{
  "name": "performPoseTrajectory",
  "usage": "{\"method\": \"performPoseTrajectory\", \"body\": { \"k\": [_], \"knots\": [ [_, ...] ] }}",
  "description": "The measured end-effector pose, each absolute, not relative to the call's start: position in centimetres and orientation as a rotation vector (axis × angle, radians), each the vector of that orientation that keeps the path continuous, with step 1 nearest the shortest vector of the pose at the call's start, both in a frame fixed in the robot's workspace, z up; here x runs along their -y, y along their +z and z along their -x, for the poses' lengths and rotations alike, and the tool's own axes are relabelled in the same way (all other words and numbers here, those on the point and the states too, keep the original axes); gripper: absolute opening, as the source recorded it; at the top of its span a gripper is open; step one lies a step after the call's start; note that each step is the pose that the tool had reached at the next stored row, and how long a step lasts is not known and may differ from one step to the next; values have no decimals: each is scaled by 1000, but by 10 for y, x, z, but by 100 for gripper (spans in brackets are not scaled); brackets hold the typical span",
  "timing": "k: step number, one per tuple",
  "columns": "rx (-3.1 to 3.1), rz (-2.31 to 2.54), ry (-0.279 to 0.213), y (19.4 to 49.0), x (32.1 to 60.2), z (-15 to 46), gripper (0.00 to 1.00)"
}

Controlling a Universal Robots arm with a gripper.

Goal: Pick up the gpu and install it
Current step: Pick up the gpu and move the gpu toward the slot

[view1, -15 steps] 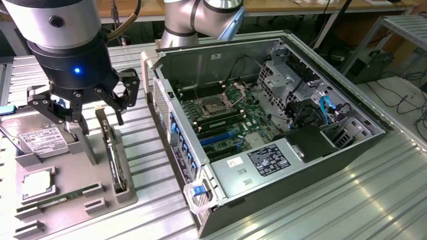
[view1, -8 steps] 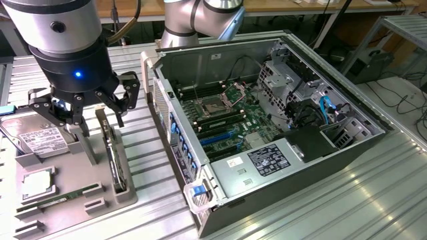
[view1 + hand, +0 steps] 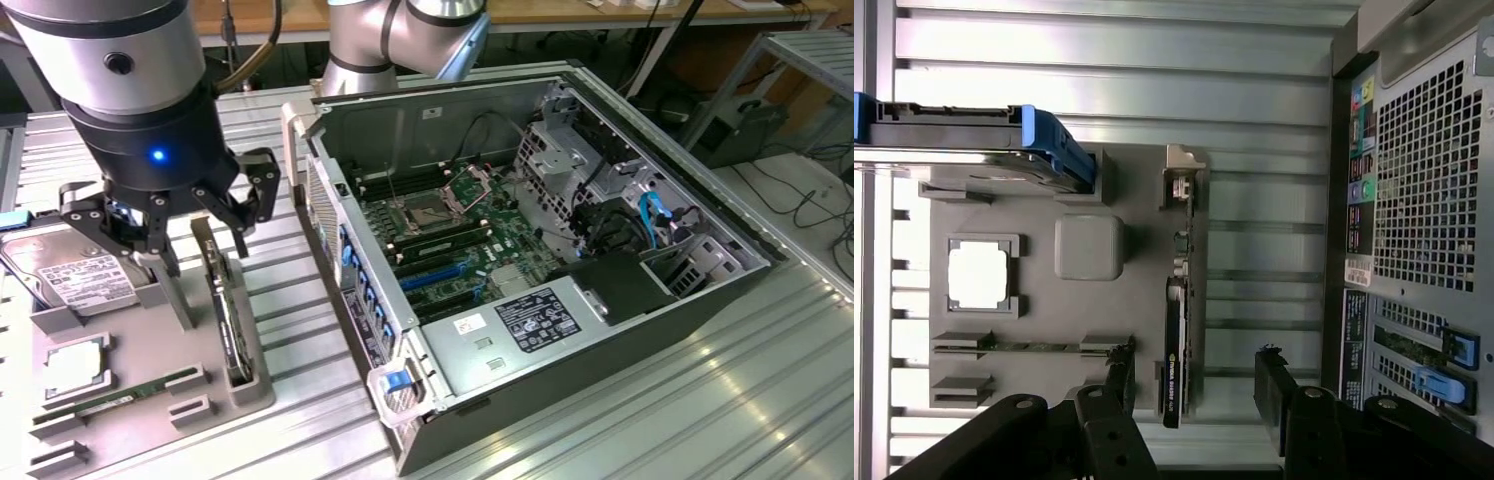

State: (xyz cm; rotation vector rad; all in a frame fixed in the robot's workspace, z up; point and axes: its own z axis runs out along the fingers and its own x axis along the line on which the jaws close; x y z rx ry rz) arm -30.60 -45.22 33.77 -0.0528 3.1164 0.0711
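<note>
Shows the gripper (image 3: 187, 245) spread wide open and empty, hanging over the gpu (image 3: 230, 320) with a finger on either side, a thin dark card standing edge-on in the grey tray (image 3: 147, 345) beside the open computer case (image 3: 601, 400).

Lit evenly from overhead, nothing dim here. Streaky glare is picked up on the ribbed metal worktop (image 3: 747, 400) near its edge at the exterior view's right. The computer case (image 3: 441, 130) is shaded inside along its walls. In the wrist view the square chip (image 3: 978, 274) is blown out to white, and the gpu (image 3: 1172, 350) is left as a dark strip.
</note>
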Motion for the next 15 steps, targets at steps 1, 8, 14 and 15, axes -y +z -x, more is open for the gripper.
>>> {"method": "performPoseTrajectory", "body": {
  "k": [1, 8, 14, 15],
  "knots": [
    [-3116, 53, 71, 337, 452, 306, 60],
    [-3116, 53, 71, 334, 453, 306, 60],
    [-3117, 53, 71, 330, 453, 306, 60],
    [-3117, 53, 71, 330, 453, 306, 60]
  ]
}}
